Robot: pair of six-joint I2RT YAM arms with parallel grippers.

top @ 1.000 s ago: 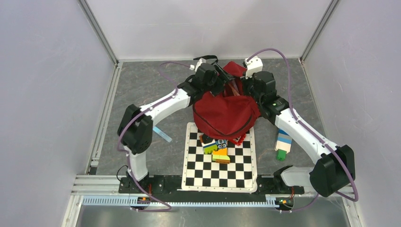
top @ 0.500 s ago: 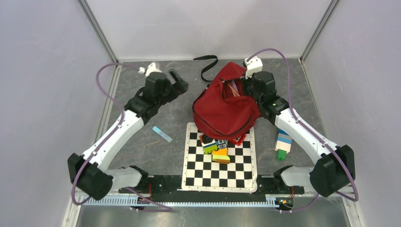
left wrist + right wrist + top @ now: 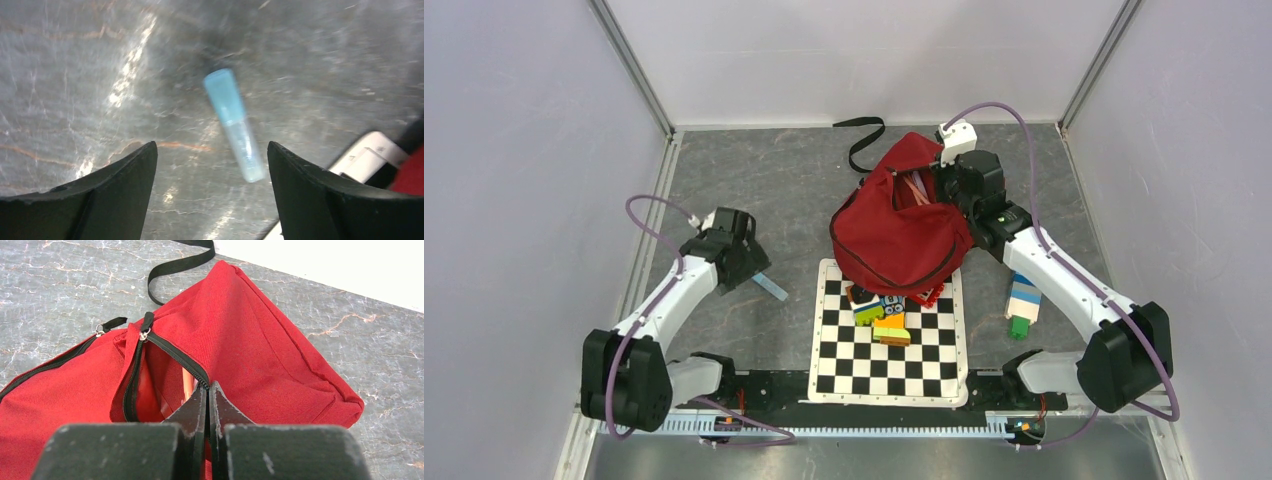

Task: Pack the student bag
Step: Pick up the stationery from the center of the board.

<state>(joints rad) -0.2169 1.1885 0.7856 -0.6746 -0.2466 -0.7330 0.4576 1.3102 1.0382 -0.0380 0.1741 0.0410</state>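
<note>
**Q:** Where does the student bag (image 3: 894,235) lie?
**A:** At the far centre of the table (image 3: 754,180), overlapping the checkered mat's (image 3: 889,365) far edge; its contents are partly visible.

**Q:** And the grippers?
**A:** The left gripper (image 3: 211,146) is spread above a blurred blue tube (image 3: 234,122). The right gripper (image 3: 208,386) is pressed together at the zip edge; whether it nips fabric is indiscernible.

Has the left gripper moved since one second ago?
Yes: the left gripper swung from the dark red fabric backpack leftward and nearer, now left of the checkered mat.
</note>
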